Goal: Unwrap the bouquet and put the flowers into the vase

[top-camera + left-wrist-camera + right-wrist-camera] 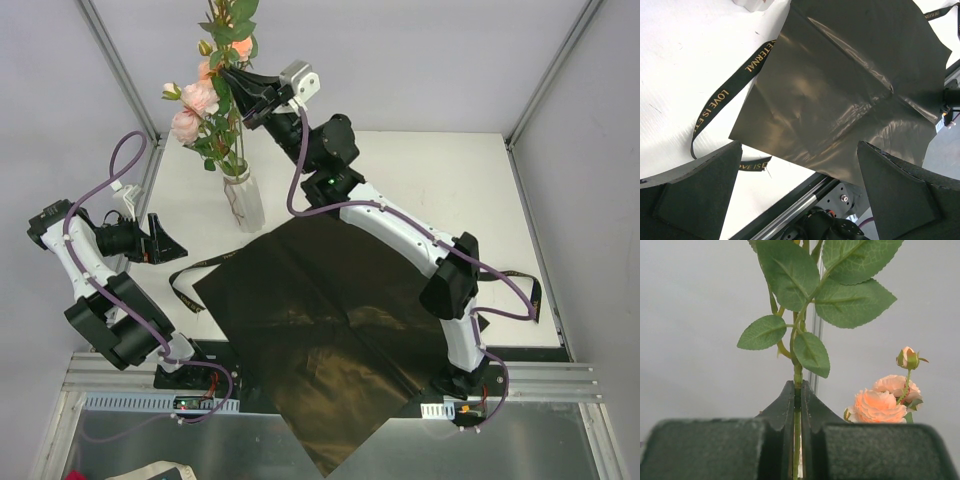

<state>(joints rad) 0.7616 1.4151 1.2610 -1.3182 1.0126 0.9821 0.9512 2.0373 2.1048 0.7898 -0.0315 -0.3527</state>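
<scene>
Right gripper (797, 391) pinches one stem (798, 371); flowers (200, 97) apparently in vase (244, 203); left gripper (799, 150) splayed.

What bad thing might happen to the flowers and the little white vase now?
1. The right gripper pinches a stem high above the small vase. A sideways tug might tip the vase.
2. The flowers stand tall and lean to one side, so once let go they might topple it.
3. The black wrap hangs over the near edge of the table and might slide off.
</scene>
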